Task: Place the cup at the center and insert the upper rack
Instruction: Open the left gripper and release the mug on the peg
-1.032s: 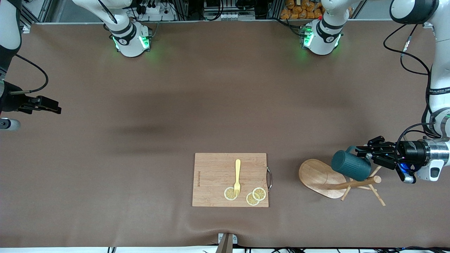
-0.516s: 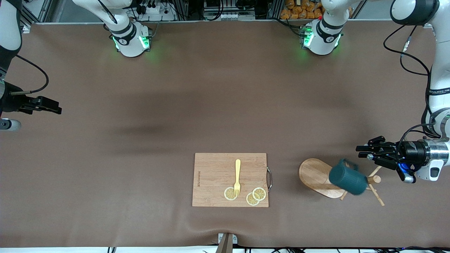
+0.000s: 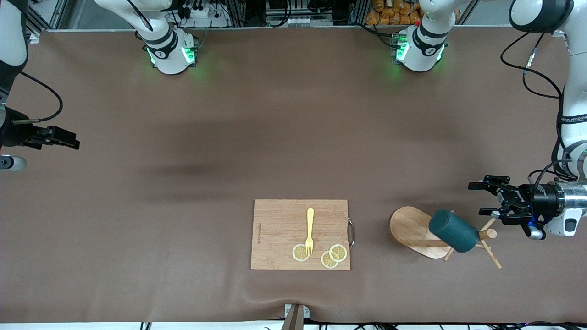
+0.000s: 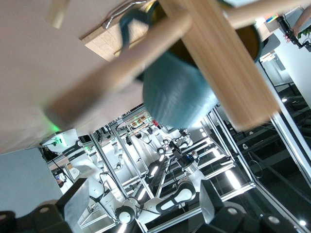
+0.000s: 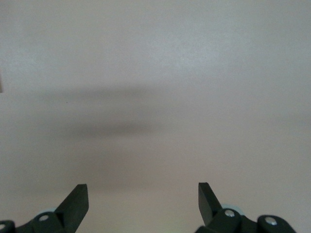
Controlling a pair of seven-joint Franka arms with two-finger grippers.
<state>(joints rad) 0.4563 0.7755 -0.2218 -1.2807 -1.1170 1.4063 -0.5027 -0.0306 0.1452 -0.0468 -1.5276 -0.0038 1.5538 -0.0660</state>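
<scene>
Since a moment ago: released from the left claw (image 3: pixel 482 199), now hanging on an upper peg of the upright rack (image 3: pixel 415 231), the teal cup (image 3: pixel 454 231). Pulled back from the cup and raised a little, that left claw, fingers spread wide, nothing between them, hovering over bare surface (image 3: pixel 229 137) at the left arm's end, just beside the rack's pegs. In the left wrist view, close ahead of the claw (image 4: pixel 141 206): the cup (image 4: pixel 177 94), crossed by the rack's post (image 4: pixel 214 58).

Unmoved, waiting over the right arm's end of the surface, the right claw (image 3: pixel 64 137); in its wrist view, fingers (image 5: pixel 75 199) well apart, empty.

Farther from the left claw than the rack, toward the middle: one wooden cutting board (image 3: pixel 275 220) with a metal handle, carrying one yellow fork (image 3: pixel 310 229) and three lemon slices (image 3: pixel 338 252), tines resting on one slice. Nothing between claw and cup save the rack's pegs.

Counted: one cup, one rack, one board, one fork, three slices.
</scene>
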